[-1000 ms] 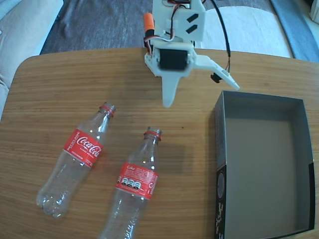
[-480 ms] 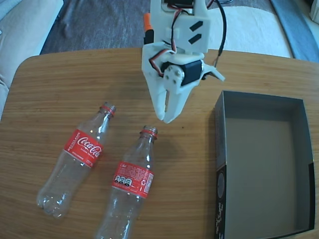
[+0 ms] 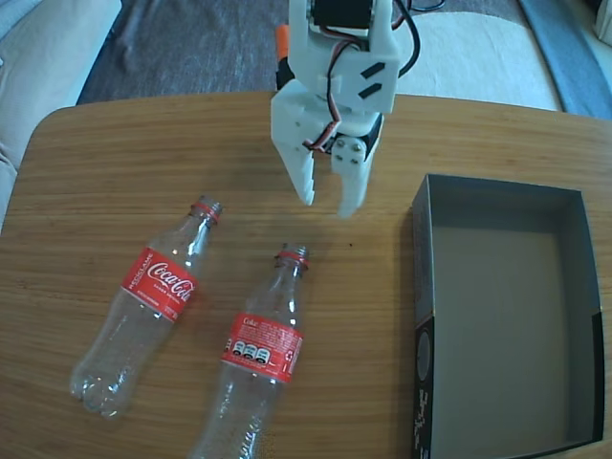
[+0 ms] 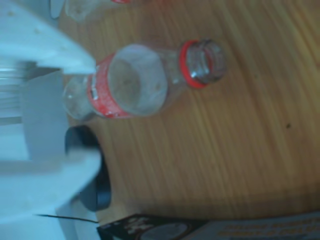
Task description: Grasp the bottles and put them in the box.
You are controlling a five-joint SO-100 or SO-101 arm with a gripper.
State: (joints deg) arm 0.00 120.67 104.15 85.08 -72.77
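on the wooden table [image 3: 115, 163], seen in the fixed view, two capless bottles are laid on their sides, necks pointing up and to the right. the left bottle [image 3: 143, 306] shows its red coca-cola label; the right bottle [image 3: 256, 359] lies just beside it, not touching, its lower end cut off by the bottom edge. the box [image 3: 507, 316] is set at the right of the table, well apart from both bottles, its grey inside bare and white print seen on its near outer side. the white gripper [image 3: 328, 201] is held above the table, between the bottles and the box, just above the right bottle's mouth. its jaws are parted a little, pointing down, and nothing is held between them. in the wrist view, the right bottle [image 4: 145, 82] is seen lying on the wood with its red neck ring and open mouth at the right; a corner of the box [image 4: 210, 230] is seen along the bottom edge. that view is blurred.
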